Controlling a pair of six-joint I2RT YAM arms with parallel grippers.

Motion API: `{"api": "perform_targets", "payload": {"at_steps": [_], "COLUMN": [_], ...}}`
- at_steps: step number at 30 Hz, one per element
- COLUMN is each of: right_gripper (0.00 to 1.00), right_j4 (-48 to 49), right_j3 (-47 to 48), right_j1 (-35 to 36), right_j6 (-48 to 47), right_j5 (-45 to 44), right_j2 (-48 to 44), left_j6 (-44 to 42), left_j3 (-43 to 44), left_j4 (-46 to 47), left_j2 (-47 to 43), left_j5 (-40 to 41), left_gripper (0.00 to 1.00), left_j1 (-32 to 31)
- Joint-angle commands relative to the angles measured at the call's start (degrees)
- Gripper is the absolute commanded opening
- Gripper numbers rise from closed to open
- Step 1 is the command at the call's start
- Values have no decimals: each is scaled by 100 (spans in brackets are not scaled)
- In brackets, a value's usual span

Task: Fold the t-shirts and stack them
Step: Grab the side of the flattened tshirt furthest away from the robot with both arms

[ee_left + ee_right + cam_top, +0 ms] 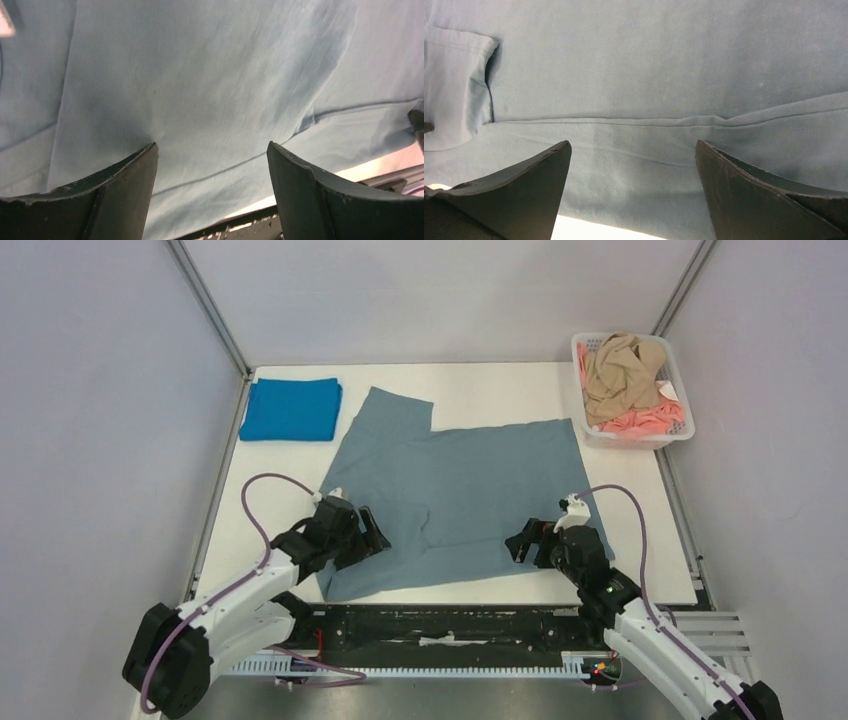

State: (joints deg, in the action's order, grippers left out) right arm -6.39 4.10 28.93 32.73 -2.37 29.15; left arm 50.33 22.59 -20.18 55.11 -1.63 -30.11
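Surroundings: We work on a white table closed in by plain grey walls, with the arm bases along its near edge.
Left gripper: Its jaws are spread wide with nothing between them. It sits low over the near left part of the dusty grey-blue t-shirt. Its wrist view shows cloth filling the gap, with the hem and the table edge just below.
Right gripper: It is likewise wide and empty, over the shirt's near right edge. A crease runs across between its fingers, and a flap, perhaps a sleeve, lies to one side.
Why so placed: One arm is on each side of the near edge. We judge this lets us pinch the cloth at two points and carry it over evenly.
Grey-blue t-shirt: It lies spread flat mid-table, with one sleeve jutting out at the far left. The fold looks unfinished.
Bright blue t-shirt: It is a neat folded rectangle at the far left corner, just beside that sleeve. We take it as the start of the stack.
Basket: It stands at the far right corner. A crumpled tan t-shirt lies over a pink one, both waiting their turn.
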Motion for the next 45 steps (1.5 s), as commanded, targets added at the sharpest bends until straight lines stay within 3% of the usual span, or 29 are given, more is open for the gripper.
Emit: {"api": "perform_targets", "payload": {"at_steps": [1,9,18,22,28,33,38,41,45], "right_gripper": [98,98,98,98,98,98,98,98,98], "right_j4": [-1813,-1853,-1181,-249,15,290,595,796,798], "right_j3": [-44,542,1397,1586,2636,2904,2728,2666,2636], "right_j1": [25,24,21,25,9,-110,-378,-572,-746], "right_j6": [252,189,193,-73,-451,-745,-830,-858,-898], "right_j5": [163,-169,-1732,-2052,-2808,-2969,-2799,-2511,-2247], "right_j2": [-401,-974,-503,98,1860,2685,2890,2990,3070], "left_j6": [626,539,-256,-618,-1426,-2365,-2485,-2040,-1502], "left_j3": [-31,432,2146,3320,5314,7981,10470,11031,11011], "left_j4": [-1209,-1443,-896,-788,147,-307,-605,-87,840], "left_j2": [-632,-1192,-164,1085,3387,5777,7895,8694,9271], "left_j5": [418,697,1566,1658,1034,492,-226,-701,-1122], "left_gripper": [86,86,87,87,87,87,87,87,87], "left_j1": [-378,-532,-453,50,1029,1656,2083,2232,2296]}}
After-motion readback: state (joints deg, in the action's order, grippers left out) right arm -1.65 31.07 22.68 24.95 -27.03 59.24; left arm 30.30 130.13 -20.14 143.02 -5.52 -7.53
